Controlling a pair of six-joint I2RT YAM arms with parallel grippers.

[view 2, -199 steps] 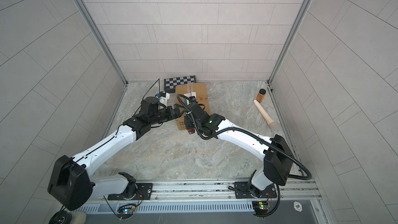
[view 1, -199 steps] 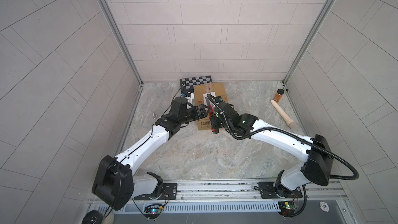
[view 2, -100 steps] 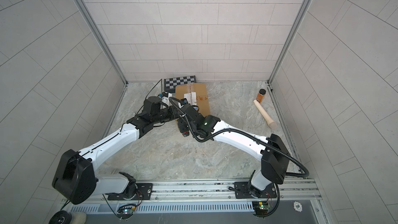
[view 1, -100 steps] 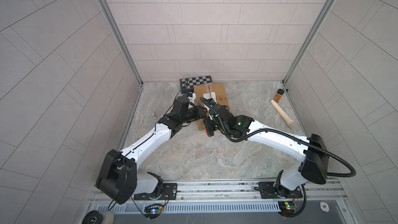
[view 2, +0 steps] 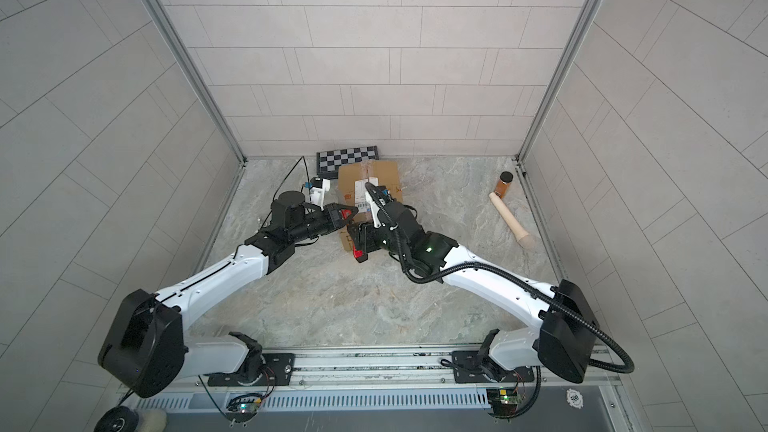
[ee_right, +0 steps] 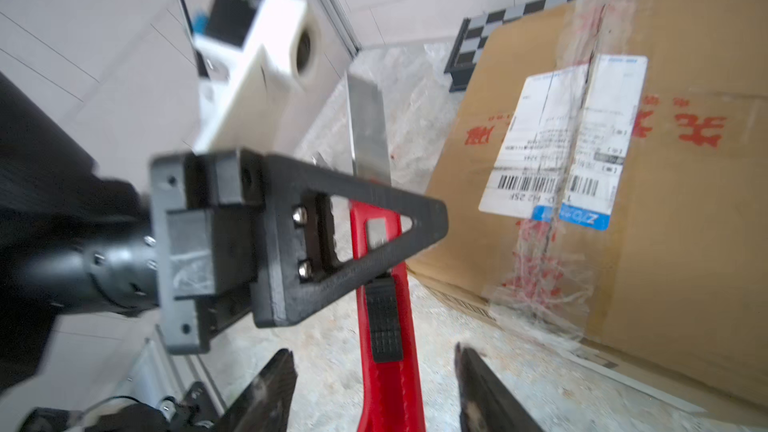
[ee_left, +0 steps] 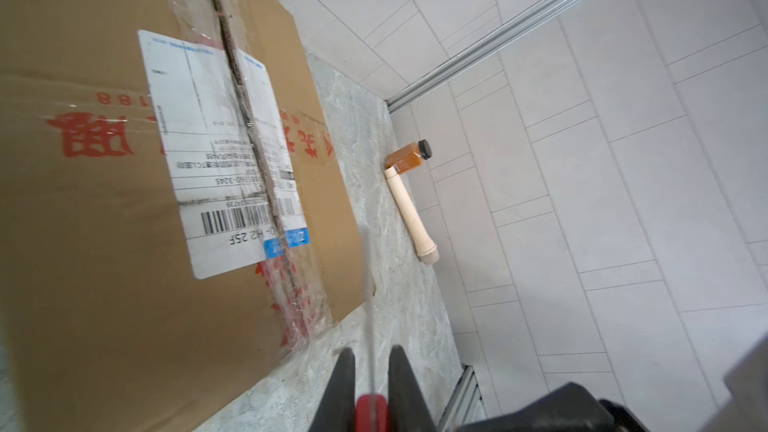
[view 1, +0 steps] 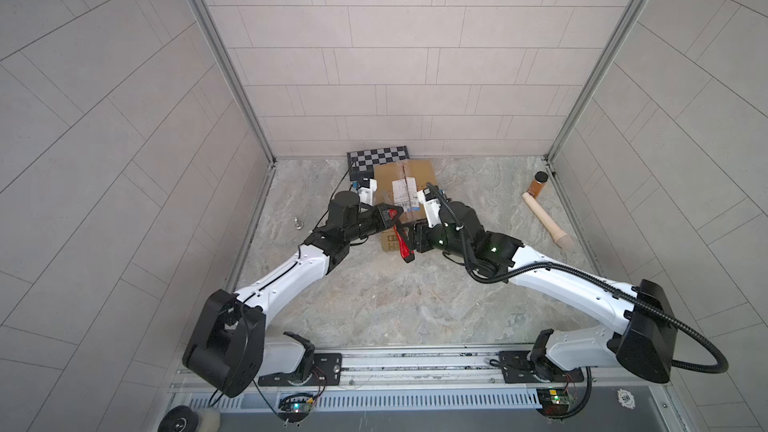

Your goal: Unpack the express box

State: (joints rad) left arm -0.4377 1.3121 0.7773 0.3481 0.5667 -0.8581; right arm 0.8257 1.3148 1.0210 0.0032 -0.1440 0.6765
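I'm watching the left gripper (ee_left: 371, 355) clamping tight on the red utility knife (ee_right: 395, 388), while the right gripper (ee_right: 374, 351) is standing open astride its handle. The express box (view 1: 405, 184) is lying mid-frame in both top views, just above both grippers.

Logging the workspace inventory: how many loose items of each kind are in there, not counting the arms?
brown cardboard express box: 1
black-and-white checkered board: 1
red utility knife: 1
amber bottle with black cap: 1
beige wooden rod: 1
small metal piece: 1
Total: 6
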